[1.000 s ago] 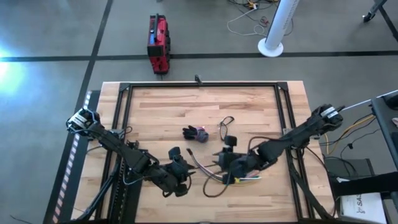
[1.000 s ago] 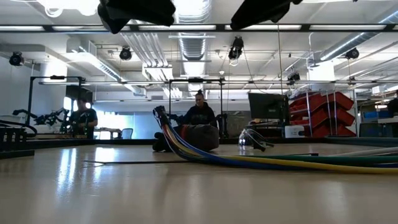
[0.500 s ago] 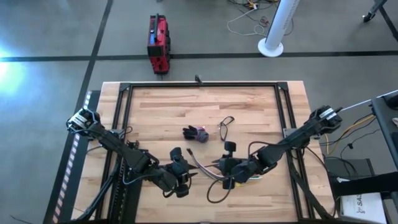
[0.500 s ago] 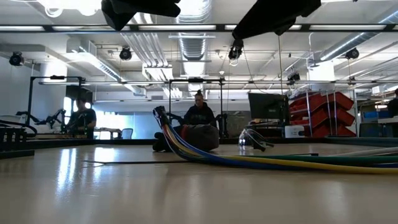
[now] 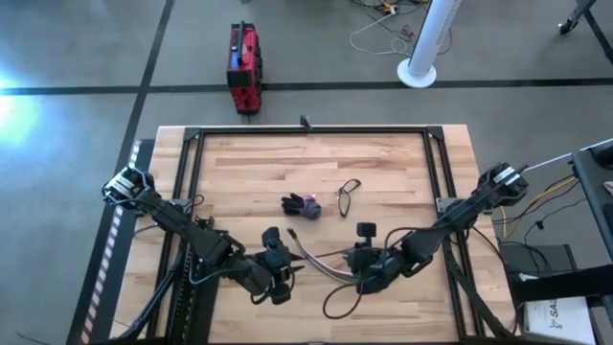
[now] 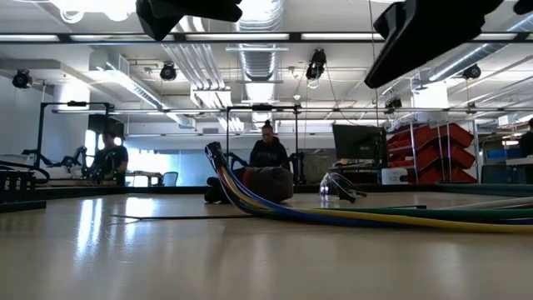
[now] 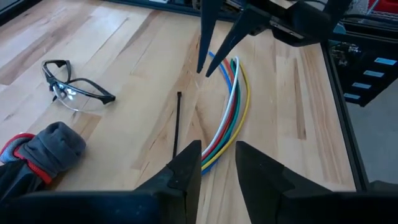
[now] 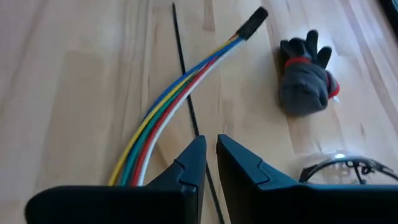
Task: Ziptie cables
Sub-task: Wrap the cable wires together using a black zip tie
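Observation:
The cables (image 7: pixel 230 106), a bundle of blue, yellow, green, red and white wires, lie in a curve on the wooden table (image 5: pixel 249 172). Their black-sleeved end (image 8: pixel 255 15) points toward my left arm. The ziptie (image 7: pixel 177 124), a thin straight black strap, lies flat, crossing under them. My left gripper (image 7: pixel 219 163) is open and low over the cables' end, which runs up to one fingertip. My right gripper (image 8: pixel 211 146) hovers over the ziptie (image 8: pixel 186 81) with only a narrow gap between its fingers, and the strap shows through that gap. It holds nothing.
A grey glove with a red cuff (image 5: pixel 305 205) and a pair of safety glasses (image 5: pixel 347 195) lie beyond the cables toward the table's far side. A black frame rail (image 5: pixel 306 131) runs around the table top. People sit in the room behind (image 6: pixel 268 154).
My right gripper has moved from over the cables' middle toward the table's near edge and a little toward its right edge. The cables and the ziptie have stayed where they lay.

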